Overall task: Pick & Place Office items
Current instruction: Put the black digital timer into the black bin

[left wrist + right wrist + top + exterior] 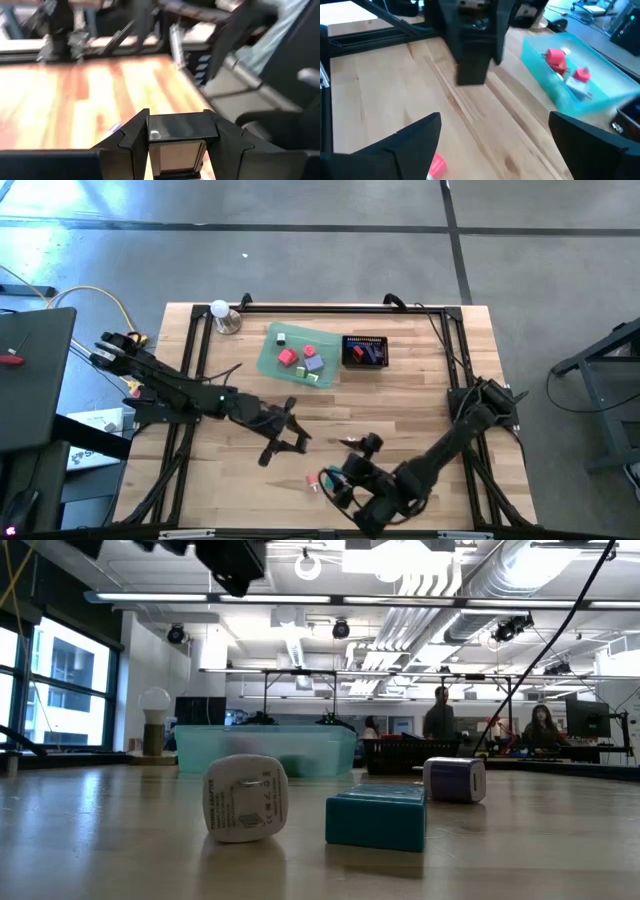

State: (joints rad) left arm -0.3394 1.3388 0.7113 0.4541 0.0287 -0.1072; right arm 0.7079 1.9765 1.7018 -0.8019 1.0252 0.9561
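Left jaws (176, 150) clamp black block (182, 132); right jaws (492, 145) wide above bare tabletop (380, 95).

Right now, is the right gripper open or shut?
Open: the right gripper has its fingers spread wide over bare wood, nothing between them.

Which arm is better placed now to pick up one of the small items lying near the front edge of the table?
The right. Its pincer is open and empty beside the pink item, while the left pincer is shut on a black block.

white charger (245, 798), print too small to read
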